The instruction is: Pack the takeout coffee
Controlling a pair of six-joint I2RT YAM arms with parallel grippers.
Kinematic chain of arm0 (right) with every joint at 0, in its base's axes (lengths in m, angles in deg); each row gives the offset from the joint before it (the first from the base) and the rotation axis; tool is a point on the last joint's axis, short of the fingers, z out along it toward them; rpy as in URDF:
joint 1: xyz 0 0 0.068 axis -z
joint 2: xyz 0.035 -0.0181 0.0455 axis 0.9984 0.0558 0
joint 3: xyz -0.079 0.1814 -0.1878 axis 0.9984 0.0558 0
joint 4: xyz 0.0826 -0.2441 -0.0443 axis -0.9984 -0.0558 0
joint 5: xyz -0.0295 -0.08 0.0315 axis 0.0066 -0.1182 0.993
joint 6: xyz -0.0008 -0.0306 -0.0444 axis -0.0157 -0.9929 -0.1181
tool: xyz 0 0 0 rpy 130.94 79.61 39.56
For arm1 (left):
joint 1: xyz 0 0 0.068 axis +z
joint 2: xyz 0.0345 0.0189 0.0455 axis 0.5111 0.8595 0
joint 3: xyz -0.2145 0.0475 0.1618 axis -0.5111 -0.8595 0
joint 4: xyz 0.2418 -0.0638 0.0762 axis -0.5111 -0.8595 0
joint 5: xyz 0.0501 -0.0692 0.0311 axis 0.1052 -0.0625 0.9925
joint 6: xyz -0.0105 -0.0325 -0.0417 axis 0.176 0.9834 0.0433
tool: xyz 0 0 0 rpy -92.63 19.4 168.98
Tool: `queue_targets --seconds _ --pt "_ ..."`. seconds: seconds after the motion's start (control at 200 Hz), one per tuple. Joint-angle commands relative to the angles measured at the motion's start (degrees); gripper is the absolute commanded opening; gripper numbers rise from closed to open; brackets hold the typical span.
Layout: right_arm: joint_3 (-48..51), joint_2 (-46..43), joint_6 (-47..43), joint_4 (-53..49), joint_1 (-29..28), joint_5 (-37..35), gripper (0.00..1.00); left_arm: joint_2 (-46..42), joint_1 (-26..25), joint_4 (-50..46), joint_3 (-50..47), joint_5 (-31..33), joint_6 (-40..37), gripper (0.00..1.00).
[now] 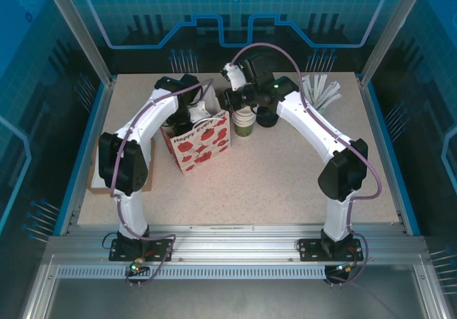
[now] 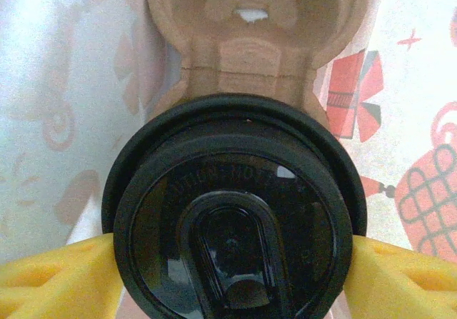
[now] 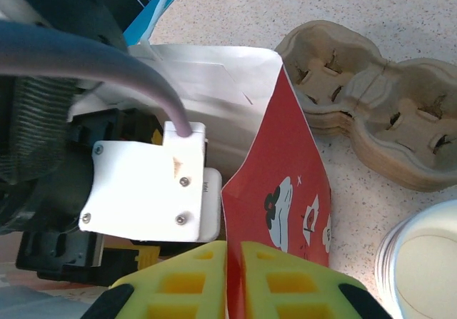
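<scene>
The takeout coffee (image 2: 235,226), showing as a round black plastic lid, is sitting deep inside the red-and-white printed paper bag (image 1: 207,142), directly over a brown moulded-pulp cup carrier (image 2: 250,48) lying in the bag. Whether its base is seating in a socket cannot be told. The left pincer (image 2: 232,276) is flanking the lid, its yellow fingers (image 2: 57,280) meeting the lid's edge on both sides. The lid is hiding the pads, so whether they are gripping the cup or standing just off it cannot be told. The right pincer (image 3: 234,255) is pinching narrow on the bag's red rim, holding the mouth apart. The likely trouble lies in the exit. If the pads are dragging on the lid as the left arm rises, the cup could lift off the carrier or lose its lid and spill. A cup resting on a ridge rather than in a socket could topple. Should the rim slip from the right pincer, the wall could fold onto the left wrist and snag, tugging the bag across the speckled bench (image 1: 285,183) toward the stack of lidless paper cups (image 1: 244,123) just beside it.
</scene>
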State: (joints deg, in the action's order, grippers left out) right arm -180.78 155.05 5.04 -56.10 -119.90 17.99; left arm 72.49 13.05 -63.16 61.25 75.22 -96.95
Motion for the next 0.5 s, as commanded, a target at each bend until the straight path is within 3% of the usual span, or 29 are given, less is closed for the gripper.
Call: queue_targets --seconds 0.0,0.495 --pt "-1.5 0.9 -0.6 -1.5 -0.8 0.2 0.14 -3.9 -0.3 0.2 1.0 -2.7 0.8 0.78" --pt "-2.1 1.3 -0.7 -1.9 -0.9 0.1 0.14 -9.1 -0.3 -1.2 5.8 -6.0 -0.4 0.81"
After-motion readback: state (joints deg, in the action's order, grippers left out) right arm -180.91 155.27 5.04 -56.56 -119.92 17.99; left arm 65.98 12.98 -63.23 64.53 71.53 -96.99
